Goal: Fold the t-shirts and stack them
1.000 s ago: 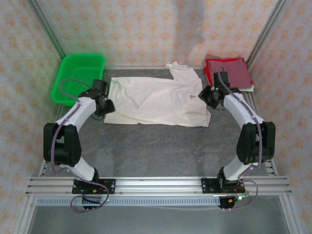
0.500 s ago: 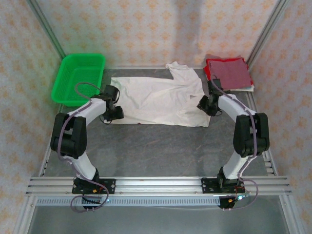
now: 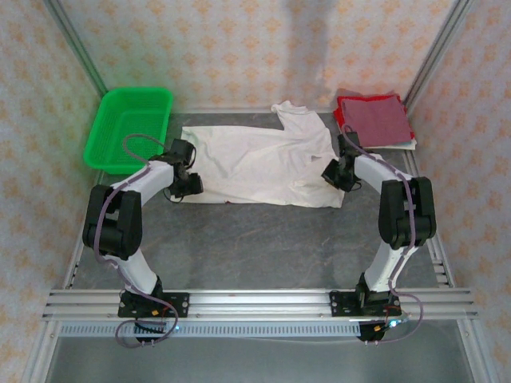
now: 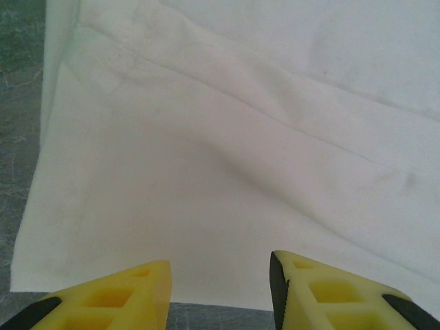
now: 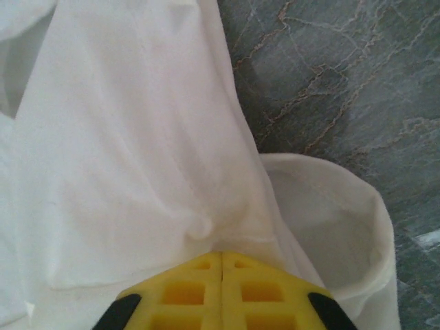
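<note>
Right gripper (image 5: 221, 256): yellow fingers pressed together, pinching a pucker of the white t-shirt (image 3: 255, 163) near its right edge. Left gripper (image 4: 218, 267): fingers spread, poised at the shirt's left hem. White t-shirt: laid out flat, mid-way across the grey table (image 3: 263, 239). Dark red t-shirt (image 3: 374, 118): folded square, far right corner. Green mesh basket (image 3: 132, 128): far left corner.

Peach floral-patterned walls (image 3: 239, 48) enclose a grey marbled tabletop (image 3: 255, 247) framed by aluminium rails (image 3: 255, 303).
</note>
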